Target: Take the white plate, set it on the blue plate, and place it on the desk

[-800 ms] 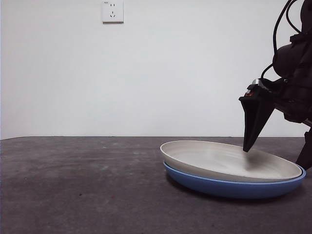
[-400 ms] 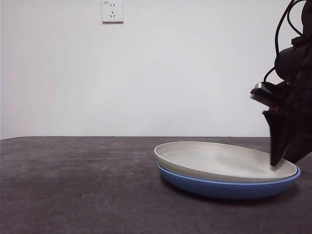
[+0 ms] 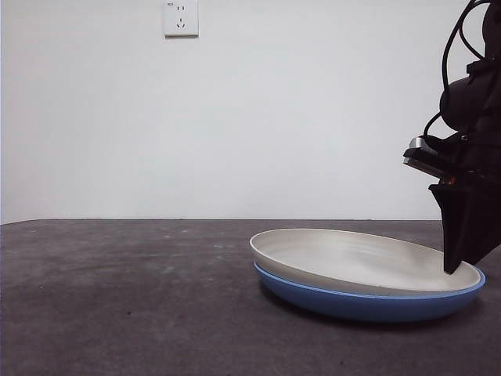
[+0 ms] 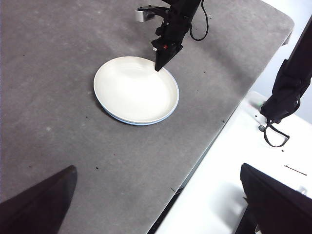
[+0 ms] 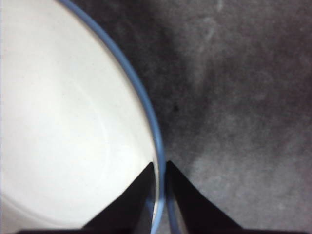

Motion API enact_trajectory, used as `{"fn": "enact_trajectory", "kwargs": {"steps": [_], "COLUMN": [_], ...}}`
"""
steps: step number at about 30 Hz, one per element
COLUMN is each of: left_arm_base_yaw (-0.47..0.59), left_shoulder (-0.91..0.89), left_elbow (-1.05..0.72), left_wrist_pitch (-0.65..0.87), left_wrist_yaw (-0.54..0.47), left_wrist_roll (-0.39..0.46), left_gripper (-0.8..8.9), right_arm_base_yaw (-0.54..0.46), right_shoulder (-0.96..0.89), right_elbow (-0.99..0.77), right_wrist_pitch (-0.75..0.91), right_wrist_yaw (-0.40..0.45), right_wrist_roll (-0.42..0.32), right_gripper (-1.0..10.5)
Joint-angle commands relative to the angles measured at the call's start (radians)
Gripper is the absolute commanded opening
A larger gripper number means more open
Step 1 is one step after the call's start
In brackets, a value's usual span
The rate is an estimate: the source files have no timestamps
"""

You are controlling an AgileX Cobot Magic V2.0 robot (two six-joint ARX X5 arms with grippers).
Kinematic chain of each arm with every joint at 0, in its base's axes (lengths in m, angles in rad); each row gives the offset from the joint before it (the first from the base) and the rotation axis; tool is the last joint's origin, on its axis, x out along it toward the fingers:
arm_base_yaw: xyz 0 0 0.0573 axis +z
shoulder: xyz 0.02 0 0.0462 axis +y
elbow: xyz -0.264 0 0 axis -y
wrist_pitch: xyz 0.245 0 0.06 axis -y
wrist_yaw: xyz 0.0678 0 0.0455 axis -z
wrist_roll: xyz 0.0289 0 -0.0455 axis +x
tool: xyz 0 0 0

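On the desk, right gripper fingers pinch the stacked white plate and half-hidden blue plate rims

Desk: dark grey-brown, mottled matte surface, filling the lower part of the front view. Blue plate lies directly on it at lower right of the frame. In the left wrist view the desk's edge runs diagonally toward lower left.
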Motion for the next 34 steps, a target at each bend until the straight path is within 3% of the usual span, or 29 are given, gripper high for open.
{"fn": "enact_trajectory", "kwargs": {"steps": [1,4,11,17,34], "left_arm_base_yaw": [-0.008,-0.008,-0.008,-0.008,-0.008], "left_shoulder": [0.005,0.005,0.005,0.005,0.005], "left_elbow": [0.013,0.013,0.013,0.013,0.013], "left_wrist_pitch": [0.006,0.006,0.006,0.007,0.008], "left_wrist_yaw": [0.002,0.002,0.002,0.002,0.002], "left_wrist_roll": [0.011,0.011,0.011,0.008,0.008], "left_gripper": [6.39,6.39,6.39,6.39,6.39], "right_arm_base_yaw": [-0.001,0.01,0.086,0.163,0.28], "right_shoulder": [0.003,0.003,0.003,0.017,0.183], "right_elbow": [0.051,0.09,0.15,0.156,0.169], "right_wrist_pitch": [-0.018,-0.032,-0.014,0.072,0.119], "right_wrist_yaw": [-0.028,-0.078,-0.078,-0.079,-0.058], "right_wrist_roll": [0.005,0.037,0.109,0.216,0.283], "right_gripper": [0.1,0.1,0.1,0.1,0.1]}}
